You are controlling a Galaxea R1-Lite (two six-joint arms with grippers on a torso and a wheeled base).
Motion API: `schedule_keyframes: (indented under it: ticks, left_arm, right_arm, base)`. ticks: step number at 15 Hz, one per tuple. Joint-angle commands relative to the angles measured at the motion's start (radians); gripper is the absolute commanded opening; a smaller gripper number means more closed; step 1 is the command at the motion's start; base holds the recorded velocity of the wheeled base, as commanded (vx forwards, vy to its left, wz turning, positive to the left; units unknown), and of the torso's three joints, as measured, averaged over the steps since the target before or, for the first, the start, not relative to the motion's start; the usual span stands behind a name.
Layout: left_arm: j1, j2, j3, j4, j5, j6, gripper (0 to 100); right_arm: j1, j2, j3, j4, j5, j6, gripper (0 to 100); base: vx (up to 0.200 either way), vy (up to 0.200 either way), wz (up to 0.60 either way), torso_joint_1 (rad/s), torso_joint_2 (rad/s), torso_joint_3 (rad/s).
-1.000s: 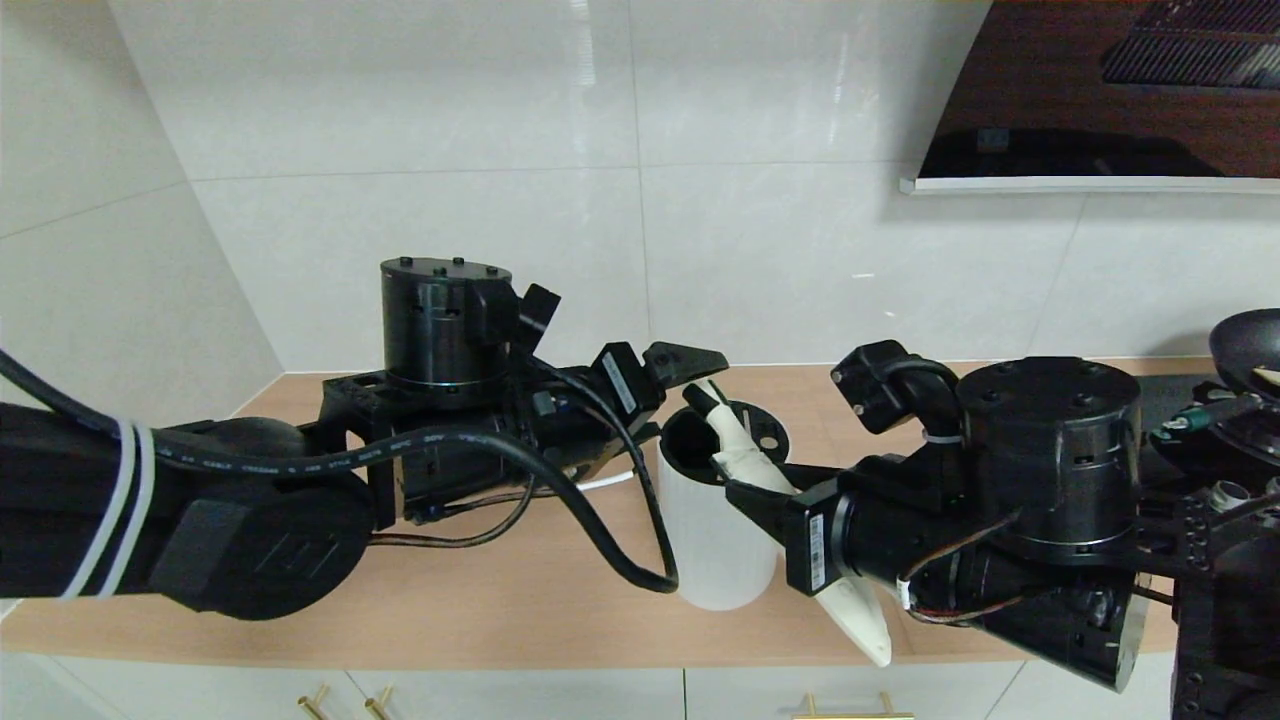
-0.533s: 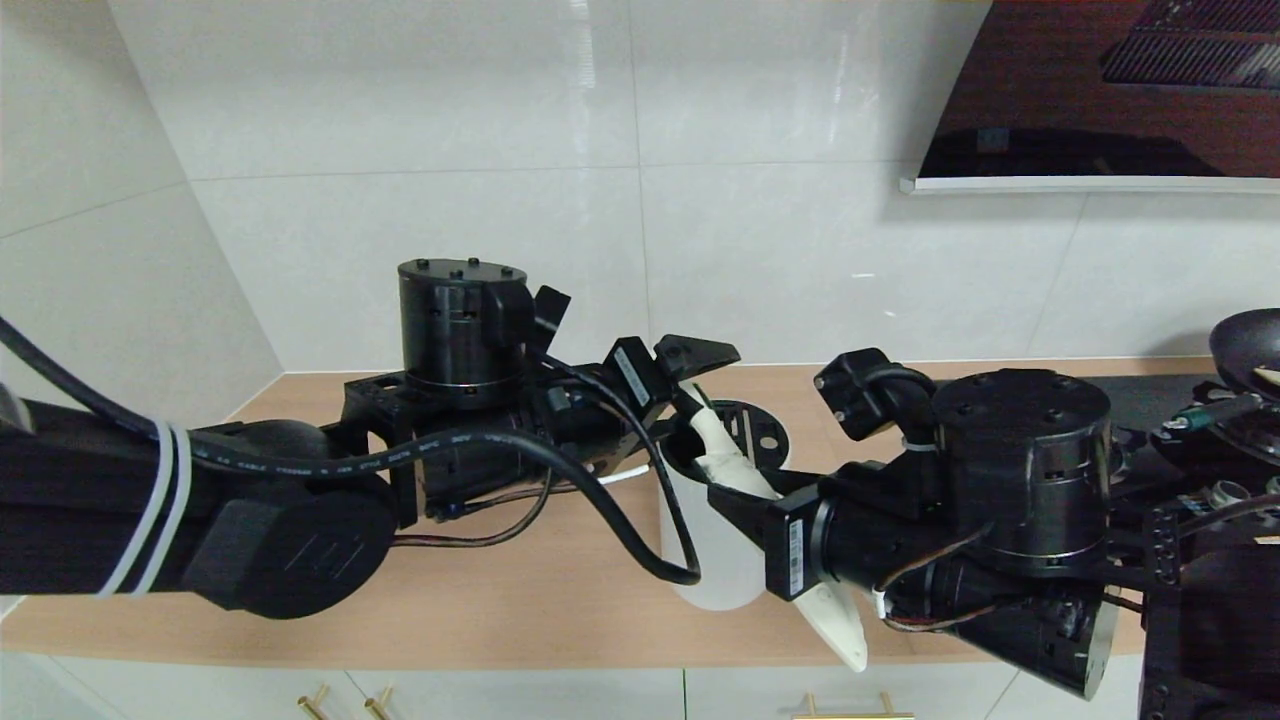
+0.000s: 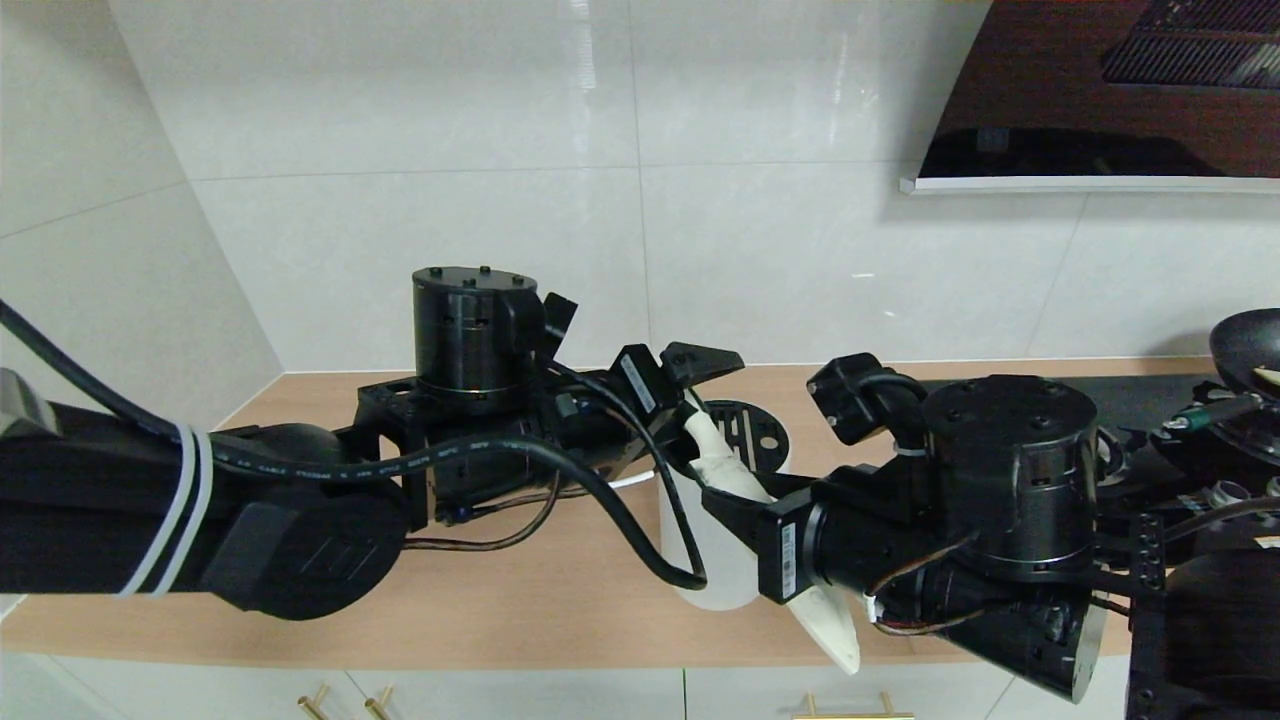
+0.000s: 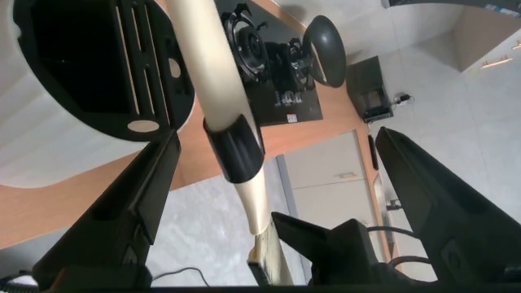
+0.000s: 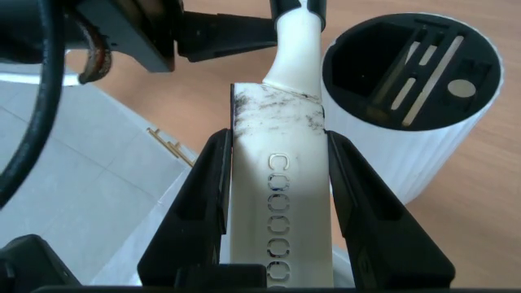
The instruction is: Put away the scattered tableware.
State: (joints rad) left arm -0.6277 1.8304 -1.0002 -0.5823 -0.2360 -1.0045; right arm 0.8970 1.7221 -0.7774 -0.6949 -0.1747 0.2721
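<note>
Pinching right fingers [image 5: 195,212] on dimpled knife [image 5: 281,163]

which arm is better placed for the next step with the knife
Left, probably: the left end effector is open around the cream handle of the white-bladed knife by the white cylindrical slotted holder, while the right end effector is shut on its blade.

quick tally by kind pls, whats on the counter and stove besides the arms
white knife with a black-banded handle: 1
white cylindrical holder with a black slotted top: 1
black pan on the stove: 1
total: 3
</note>
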Motion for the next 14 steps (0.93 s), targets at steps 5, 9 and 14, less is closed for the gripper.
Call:
schedule_keyframes:
  ticks: [5, 9, 14]
  left_arm:
    - [-0.001, 0.003, 0.000, -0.001, -0.002, 0.000, 0]
    - [-0.001, 0.003, 0.000, -0.001, -0.003, 0.000, 0]
    - [-0.001, 0.001, 0.002, -0.001, -0.003, 0.000, 0]
  right_arm:
    - [0.014, -0.001, 0.000, -0.008, 0.000, 0.007, 0]
    - [0.013, -0.004, 0.004, -0.008, -0.002, 0.007, 0]
    - [0.013, -0.006, 0.003, -0.008, -0.017, 0.007, 0]
  base:
    - [0.000, 0.000, 0.00, 0.000, 0.00, 0.000]
    - [0.000, 0.000, 0.00, 0.000, 0.00, 0.000]
    - [0.000, 0.000, 0.00, 0.000, 0.00, 0.000]
